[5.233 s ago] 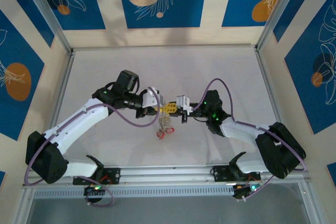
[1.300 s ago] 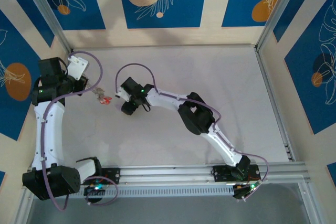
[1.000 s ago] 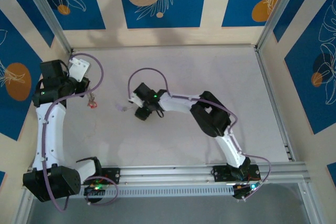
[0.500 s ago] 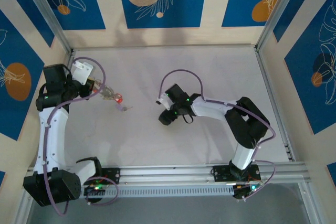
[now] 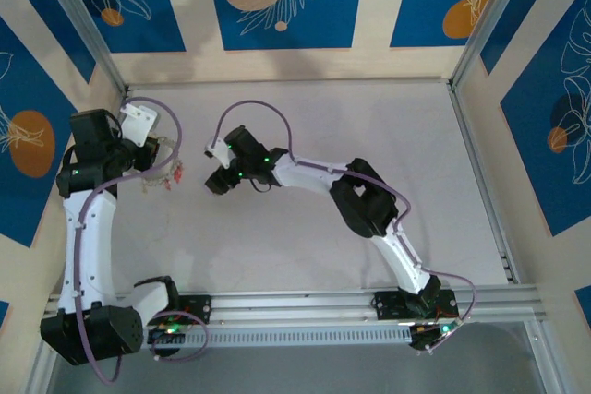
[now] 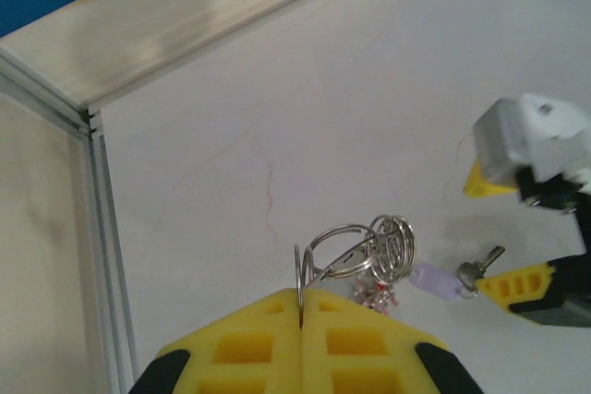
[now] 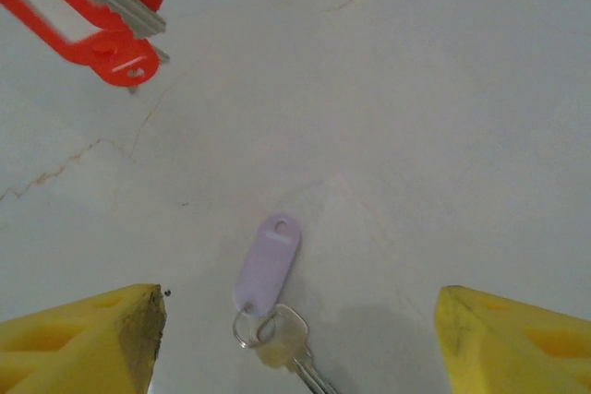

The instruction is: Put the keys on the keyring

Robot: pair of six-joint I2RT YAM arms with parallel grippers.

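Note:
My left gripper (image 6: 302, 294) is shut on the wire of the keyring (image 6: 365, 251), a cluster of silvery loops held above the table at the far left (image 5: 166, 163). A red-tagged key (image 7: 92, 20) hangs from the ring (image 5: 172, 175). A key with a pale purple tag (image 7: 268, 263) lies flat on the table, apart from the ring (image 6: 434, 280). My right gripper (image 7: 300, 339) hovers over that key, open, one yellow finger on each side and touching nothing. In the top view the right gripper (image 5: 218, 169) sits just right of the left gripper (image 5: 157, 158).
The enclosure's left wall and metal rail (image 6: 97, 228) stand close behind the left gripper. The back wall (image 5: 286, 62) runs along the far edge. The white tabletop (image 5: 369, 136) stretches off to the right of both grippers.
The right arm has swung back left from mid-table to the purple-tagged key, its jaws opening wide. The left gripper has drawn the ring and red key back toward the left wall.

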